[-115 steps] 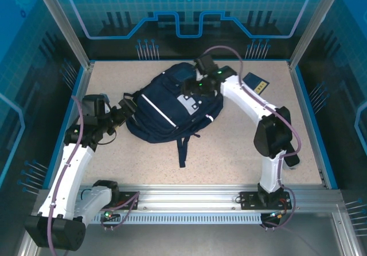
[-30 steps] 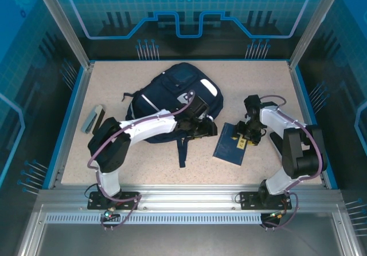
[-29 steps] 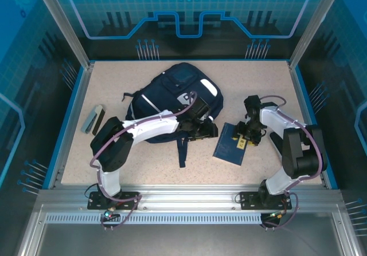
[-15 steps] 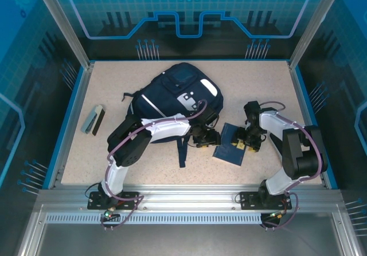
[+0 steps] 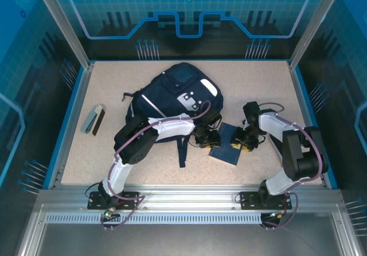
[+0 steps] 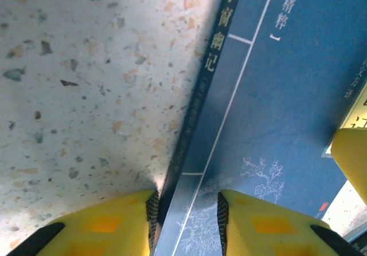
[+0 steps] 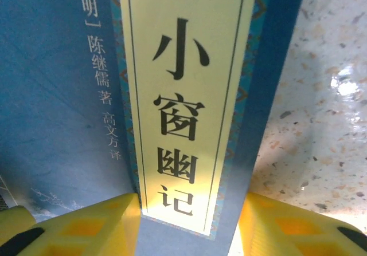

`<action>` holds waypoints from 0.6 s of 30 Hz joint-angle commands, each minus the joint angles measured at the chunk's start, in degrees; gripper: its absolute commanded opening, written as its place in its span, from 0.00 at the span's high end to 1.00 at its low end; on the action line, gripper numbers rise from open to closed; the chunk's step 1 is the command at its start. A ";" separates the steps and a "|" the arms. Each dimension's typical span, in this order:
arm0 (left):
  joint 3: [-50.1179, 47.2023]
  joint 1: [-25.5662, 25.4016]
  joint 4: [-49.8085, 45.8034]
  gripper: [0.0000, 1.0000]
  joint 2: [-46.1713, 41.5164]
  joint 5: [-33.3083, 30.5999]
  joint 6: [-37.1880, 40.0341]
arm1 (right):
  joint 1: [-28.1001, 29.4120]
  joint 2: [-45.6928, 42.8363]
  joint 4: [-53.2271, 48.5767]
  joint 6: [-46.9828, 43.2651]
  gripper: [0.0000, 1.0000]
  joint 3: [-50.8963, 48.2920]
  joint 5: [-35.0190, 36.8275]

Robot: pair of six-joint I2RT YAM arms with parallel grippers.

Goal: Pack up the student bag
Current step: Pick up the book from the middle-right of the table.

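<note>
Student bag (image 5: 171, 91): soft navy fabric, rounded, slumped.

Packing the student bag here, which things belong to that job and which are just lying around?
Job: student bag; blue book, left gripper and right gripper at it.
Lying about: grey-and-dark item, far left, untouched.

Student bag (image 5: 172, 95) blocked the centre-back of the surface (image 5: 275, 90); the left arm lay across its near edge. Blue book (image 5: 225, 152) lay just right of the bag's strap, hemmed by left gripper (image 5: 209, 144) and right gripper (image 5: 241, 145). Grey case (image 5: 93, 119) sat near the left wall. Far-right corner and near-left strip were bare.
</note>
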 commanded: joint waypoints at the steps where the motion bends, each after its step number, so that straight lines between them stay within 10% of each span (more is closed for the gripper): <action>1: 0.53 -0.74 -0.76 0.66 3.51 0.12 1.18 | 0.44 -2.16 1.59 0.34 0.56 -0.23 -6.31; 18: -0.46 -0.74 -1.24 0.71 4.16 -1.18 1.10 | 0.42 -8.62 -5.63 1.33 0.87 3.67 -3.37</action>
